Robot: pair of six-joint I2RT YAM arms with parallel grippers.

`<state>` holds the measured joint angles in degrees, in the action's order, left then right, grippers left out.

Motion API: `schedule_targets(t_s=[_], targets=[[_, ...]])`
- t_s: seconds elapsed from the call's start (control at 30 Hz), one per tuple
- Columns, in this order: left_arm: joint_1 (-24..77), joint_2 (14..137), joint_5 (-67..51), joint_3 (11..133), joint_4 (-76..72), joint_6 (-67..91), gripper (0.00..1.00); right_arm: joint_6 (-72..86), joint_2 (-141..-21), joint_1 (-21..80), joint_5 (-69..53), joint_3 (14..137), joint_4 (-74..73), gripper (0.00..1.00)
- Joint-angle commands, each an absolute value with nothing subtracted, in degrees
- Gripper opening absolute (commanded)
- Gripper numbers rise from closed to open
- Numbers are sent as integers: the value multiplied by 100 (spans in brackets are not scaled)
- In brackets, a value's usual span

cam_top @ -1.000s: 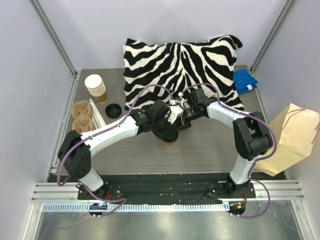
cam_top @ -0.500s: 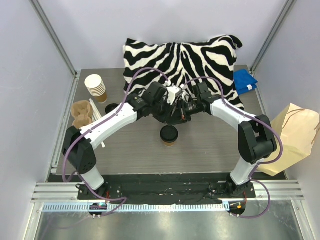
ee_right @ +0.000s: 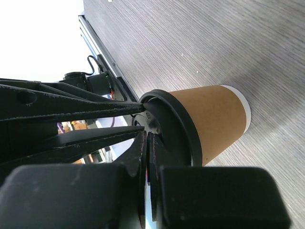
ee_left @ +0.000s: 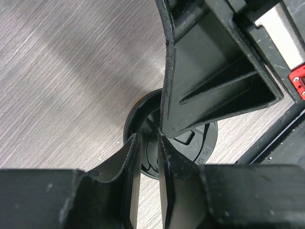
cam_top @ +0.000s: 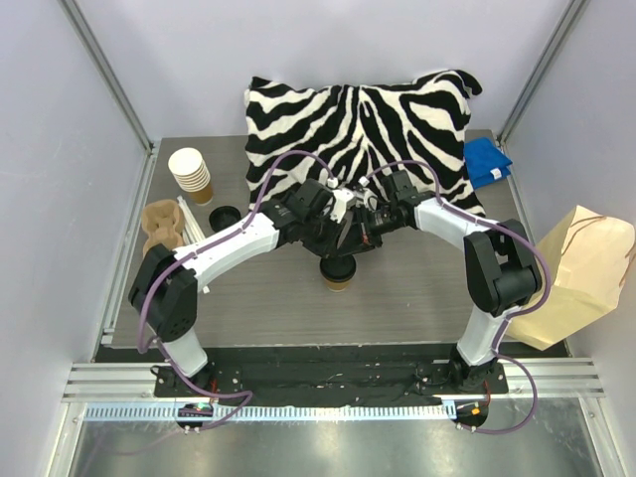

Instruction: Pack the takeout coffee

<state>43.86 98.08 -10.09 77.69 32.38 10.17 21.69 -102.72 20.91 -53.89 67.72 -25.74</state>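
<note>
The takeout coffee (cam_top: 339, 278), a kraft-brown paper cup with a black lid, stands upright on the grey table between the two arms. It also shows in the right wrist view (ee_right: 214, 119) and, from above, as the lid in the left wrist view (ee_left: 200, 138). My left gripper (cam_top: 333, 248) is right over the lid, its fingers almost together with nothing between them (ee_left: 148, 138). My right gripper (cam_top: 356, 241) is shut, its tips (ee_right: 146, 136) at the lid's top. The arms hide only the back edge of the lid in the top view.
A kraft paper bag (cam_top: 586, 278) stands off the table's right edge. A stack of unlidded cups (cam_top: 190, 174), a loose black lid (cam_top: 225, 219) and a cardboard cup carrier (cam_top: 164, 231) are at the left. A zebra pillow (cam_top: 358, 129) and a blue cloth (cam_top: 487, 161) lie at the back.
Half a second ago both grippers were drawn back behind the cup with the lid showing. Now both have come forward and down over the lid again. The cup has not moved.
</note>
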Motion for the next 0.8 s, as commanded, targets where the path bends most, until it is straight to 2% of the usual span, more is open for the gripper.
schedule_targets(t_s=[0.0, 0.13, 0.47, 0.77], targets=[[4351, 9862, -914, 7655, 3305, 1020, 24, 1854, -10283, 2109, -4975, 6855, -2742, 4], [4289, 9651, -1063, 7752, 3375, 967, 25, 1916, -10170, 2101, -5158, 6917, -2751, 4], [4307, 8851, -1925, 7621, 3542, 993, 37, 2373, -9545, 2109, -5414, 7075, -2540, 7], [4368, 9114, -1899, 7234, 3349, 1204, 27, 2295, -9808, 2127, -5221, 6970, -2487, 6]])
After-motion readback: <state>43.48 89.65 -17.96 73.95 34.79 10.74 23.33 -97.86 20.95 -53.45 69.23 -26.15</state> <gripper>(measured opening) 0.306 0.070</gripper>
